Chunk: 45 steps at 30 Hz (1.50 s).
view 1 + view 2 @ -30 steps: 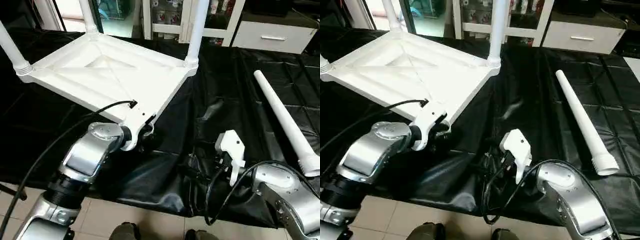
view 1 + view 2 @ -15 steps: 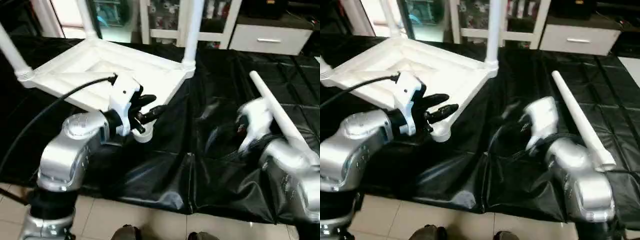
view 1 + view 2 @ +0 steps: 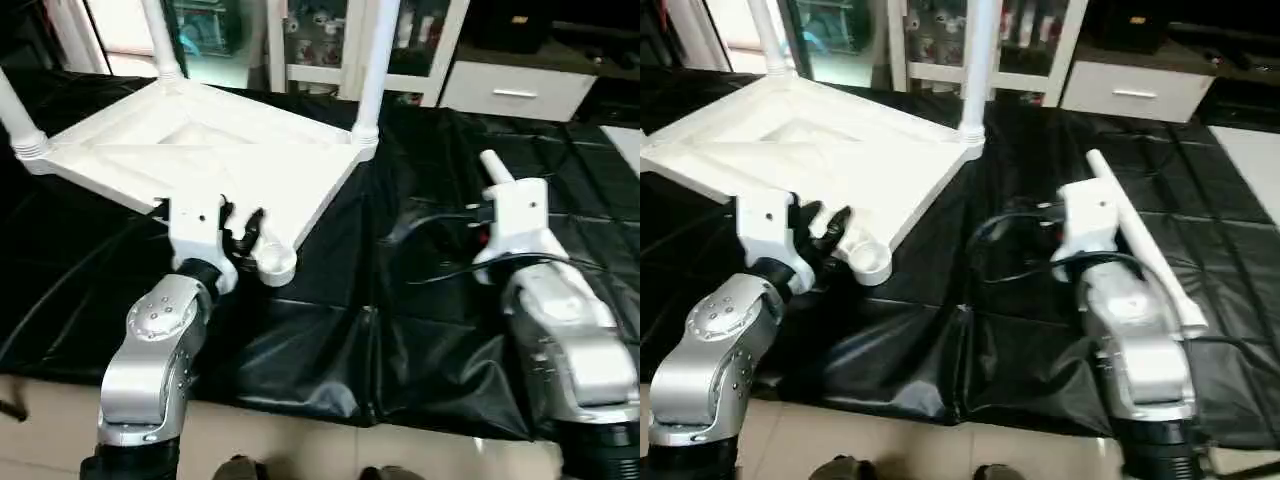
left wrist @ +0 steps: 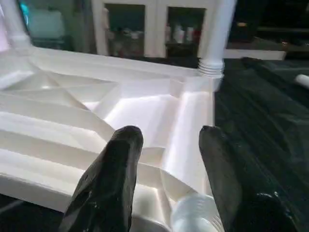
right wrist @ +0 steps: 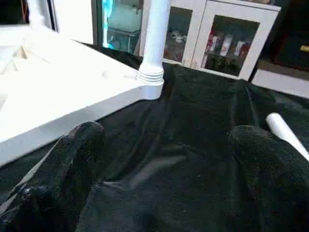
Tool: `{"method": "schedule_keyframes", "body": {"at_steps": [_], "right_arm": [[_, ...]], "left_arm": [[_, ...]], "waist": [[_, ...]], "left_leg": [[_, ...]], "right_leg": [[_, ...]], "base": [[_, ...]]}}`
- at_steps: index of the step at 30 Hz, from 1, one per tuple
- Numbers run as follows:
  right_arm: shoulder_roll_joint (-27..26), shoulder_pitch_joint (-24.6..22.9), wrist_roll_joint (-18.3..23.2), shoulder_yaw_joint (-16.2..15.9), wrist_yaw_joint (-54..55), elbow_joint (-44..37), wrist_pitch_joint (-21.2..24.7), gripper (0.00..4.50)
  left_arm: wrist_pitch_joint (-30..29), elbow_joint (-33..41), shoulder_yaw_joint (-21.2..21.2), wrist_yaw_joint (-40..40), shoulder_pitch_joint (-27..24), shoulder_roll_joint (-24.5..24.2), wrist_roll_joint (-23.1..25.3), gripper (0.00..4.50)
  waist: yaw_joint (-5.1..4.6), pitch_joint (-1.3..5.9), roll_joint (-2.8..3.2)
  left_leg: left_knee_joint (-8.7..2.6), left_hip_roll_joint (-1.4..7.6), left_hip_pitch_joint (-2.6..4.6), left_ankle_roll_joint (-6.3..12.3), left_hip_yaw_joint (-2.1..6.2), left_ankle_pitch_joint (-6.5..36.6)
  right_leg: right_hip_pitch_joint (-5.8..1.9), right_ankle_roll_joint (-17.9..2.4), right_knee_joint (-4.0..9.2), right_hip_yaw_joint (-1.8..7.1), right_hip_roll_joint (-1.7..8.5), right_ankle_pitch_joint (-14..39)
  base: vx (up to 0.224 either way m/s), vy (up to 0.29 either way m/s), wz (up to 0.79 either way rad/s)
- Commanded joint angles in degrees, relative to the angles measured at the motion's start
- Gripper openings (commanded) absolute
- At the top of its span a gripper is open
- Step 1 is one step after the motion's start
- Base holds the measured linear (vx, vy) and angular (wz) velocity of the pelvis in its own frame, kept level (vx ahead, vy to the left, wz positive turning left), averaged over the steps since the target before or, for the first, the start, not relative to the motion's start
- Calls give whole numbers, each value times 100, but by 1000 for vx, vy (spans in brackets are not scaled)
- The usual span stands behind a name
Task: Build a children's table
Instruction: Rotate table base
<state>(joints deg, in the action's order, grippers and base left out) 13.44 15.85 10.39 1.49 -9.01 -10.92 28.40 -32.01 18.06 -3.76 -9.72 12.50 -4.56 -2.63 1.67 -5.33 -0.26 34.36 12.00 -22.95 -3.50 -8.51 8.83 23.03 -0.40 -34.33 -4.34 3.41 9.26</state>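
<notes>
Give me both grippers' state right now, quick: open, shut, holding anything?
Left gripper: open, holding nothing, fingers over the table top's empty corner socket.
Right gripper: wide open, holding nothing, above the black sheet.

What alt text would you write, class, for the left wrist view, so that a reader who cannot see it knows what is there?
Two black fingers of the left gripper, set apart, point at the ribbed underside of an upturned white table top, with an empty corner socket just below them. A white leg rises from the far corner; black sheeting lies beside the top.
</notes>
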Motion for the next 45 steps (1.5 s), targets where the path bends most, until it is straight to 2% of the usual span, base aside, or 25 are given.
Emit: {"method": "schedule_keyframes", "body": {"at_steps": [1, 4, 6, 7, 10, 11, 12, 13, 14, 15, 16, 17, 18, 19, 20, 21, 24, 27, 29, 31, 34, 37, 39, 41, 45], "right_arm": [[8, 32, 4, 115, 144, -65, 129, 450], [-72, 101, 69, 214, 239, 51, 305, 450], [-84, 186, 15, 208, 202, 211, 216, 450], [-81, 194, 6, 197, 192, 226, 202, 450], [1, 259, -109, 182, 187, 310, 104, 450], [43, 264, -149, 193, 202, 335, 78, 450], [66, 263, -181, 212, 245, 353, 85, 450], [78, 265, -184, 241, 280, 347, 145, 450], [76, 285, -149, 334, 358, 308, 288, 450], [76, 285, -149, 334, 358, 308, 288, 450], [104, 301, -101, 446, 409, 258, 494, 450], [128, 297, -101, 472, 401, 268, 519, 450], [174, 264, -143, 483, 394, 293, 489, 450], [208, 234, -175, 501, 405, 308, 499, 450], [201, 219, -119, 569, 410, 280, 543, 450], [190, 214, -79, 622, 407, 260, 576, 450], [253, 247, -53, 669, 376, 257, 750, 450], [283, 542, 10, 829, 469, 431, 1150, 450], [400, 878, 162, 886, 305, 744, 1172, 450], [442, 1062, 267, 957, 186, 970, 1291, 450], [583, 1306, 240, 890, -54, 1361, 1437, 450], [637, 1480, 200, 851, -140, 1558, 1459, 450], [627, 1533, 207, 856, -137, 1618, 1463, 450], [634, 1675, 225, 783, -205, 1926, 1437, 450], [618, 1753, 214, 727, -268, 2135, 1408, 450]], "left_arm": [[78, -34, 117, 134, 0, 10, 72, 230], [107, -41, 227, 142, 35, -42, 167, 230], [15, 19, 298, 151, 121, -10, 226, 230], [3, 30, 308, 145, 130, -11, 230, 230], [-38, 81, 509, 96, 199, -9, 225, 230], [-25, 57, 553, 105, 195, -1, 220, 230], [10, 29, 602, 80, 169, -26, 229, 230], [27, 23, 638, 63, 155, -42, 244, 230], [52, 27, 705, 11, 137, -62, 265, 230], [52, 27, 705, 11, 137, -62, 265, 230], [89, 12, 777, -19, 133, -57, 296, 230], [110, -10, 808, -8, 134, -45, 310, 230], [44, -49, 814, -14, 134, 5, 249, 230], [-38, -72, 830, 0, 138, 27, 209, 230], [-69, -74, 812, -38, 143, 70, 99, 230], [-81, -73, 803, -61, 147, 97, 23, 230], [-51, -72, 886, -57, 124, 86, 33, 230], [-31, 69, 1090, -277, 17, 59, -41, 230], [-94, 269, 1258, -658, -130, -20, -269, 230], [-62, 375, 1411, -915, -200, -142, -366, 230], [-77, 475, 1618, -1084, -292, -312, -401, 230], [-85, 528, 1677, -1040, -384, -365, -299, 230], [-113, 552, 1673, -974, -428, -364, -238, 230], [-104, 616, 1627, -876, -522, -373, -212, 230], [-184, 701, 1569, -783, -580, -386, -217, 230]], "waist": [[-148, 317, 69], [-113, 281, -115], [-16, 288, -420], [141, 297, -406], [104, 271, -86], [33, 368, 104], [-38, 502, 276], [-38, 502, 276], [-35, 414, 282], [13, 427, 350], [18, 436, 397], [37, 512, 38], [31, 535, -296], [320, 570, -303], [300, 432, -198], [318, 330, -161], [246, 310, -163], [245, 194, -178], [85, 150, -57], [-115, 185, 124], [-126, 91, 166], [-93, 57, -129], [-90, 65, -117], [-192, 121, 9], [-206, 83, -211]], "left_leg": [[-1041, 1104, 388, 356, 589, 2511], [-970, 845, 273, 803, 329, 2753], [573, -552, 189, 844, -354, 2399], [1101, -647, -36, 910, -275, 1781], [641, -550, -31, 1109, 31, 1580], [-23, 271, 225, 1585, 617, 593], [-316, 1606, 645, 2139, 1317, -621], [-316, 1606, 645, 2139, 1317, -621], [-210, 1026, 501, 2325, 944, -1401], [-226, 884, 492, 2551, 914, -1404], [-187, 539, 433, 2871, 725, -1301], [110, -48, 274, 2878, 453, -754], [610, -692, -244, 2714, 135, -418], [1040, -819, -388, 2267, -27, 628], [1036, -774, -331, 1243, 25, 924], [698, -680, -209, 554, 131, 456], [495, -402, -172, 753, 413, 800], [649, -450, -119, 619, 520, 646], [-139, -171, 371, 704, 385, 1292], [-484, 274, 434, 469, 611, 2980], [-703, 269, 360, -1, 496, 4115], [-300, -131, 584, -78, 207, 3540], [-206, -152, 563, 12, 198, 2945], [-674, 204, 198, -185, 463, 3648], [-479, -13, 401, -245, 280, 3623]], "right_leg": [[80, -745, -328, -11, 139, 694], [74, -1290, -207, 107, 279, 827], [95, -1745, 694, 53, 278, 2366], [-143, -1706, 830, 301, 579, 3416], [-418, -826, 952, 256, 557, 3283], [-265, 9, 730, -270, 42, 2318], [383, 485, -610, -252, 120, 1961], [383, 485, -610, -252, 120, 1961], [740, -43, -1214, 48, 143, 1374], [736, -187, -1172, 124, 152, 1236], [575, -540, -931, 165, 82, 858], [176, -1846, -300, 300, 201, -325], [-310, -2360, -1, 418, 309, -968], [-526, -2909, 223, 645, 600, -1203], [-479, -2440, 224, 619, 710, -1400], [-440, -827, 234, 473, 810, -1130], [-598, 320, 459, 912, 1243, 1035], [-450, -17, 755, 925, 1196, 3810], [-123, -572, 701, 219, 349, 3781], [-198, -563, 413, 119, 176, 2435], [-252, -613, 264, 145, 334, 1446], [-11, -263, 831, 168, 591, 4070], [-88, 121, 1029, -12, 676, 5021], [-471, -20, 538, -95, 529, 2894], [-175, -310, 756, 65, 716, 3532]], "base": [[-8, -116, 3], [-14, -181, 4], [-23, -227, 0], [-30, -167, -5], [-48, -153, 2], [-68, -140, 10], [-69, -165, 5], [-44, -154, 0], [-44, -154, 0], [-52, -156, 5], [-73, -219, -1], [-73, -219, -1], [-83, -249, -14], [-76, -271, -2], [-76, -271, -2], [-68, -258, -1], [-82, -170, -10], [-112, -85, -4], [-148, 46, 2], [-114, 77, 10], [-57, 43, 7], [-46, 36, 6], [0, 0, 0], [-16, 54, -17], [-10, 14, -4]]}}
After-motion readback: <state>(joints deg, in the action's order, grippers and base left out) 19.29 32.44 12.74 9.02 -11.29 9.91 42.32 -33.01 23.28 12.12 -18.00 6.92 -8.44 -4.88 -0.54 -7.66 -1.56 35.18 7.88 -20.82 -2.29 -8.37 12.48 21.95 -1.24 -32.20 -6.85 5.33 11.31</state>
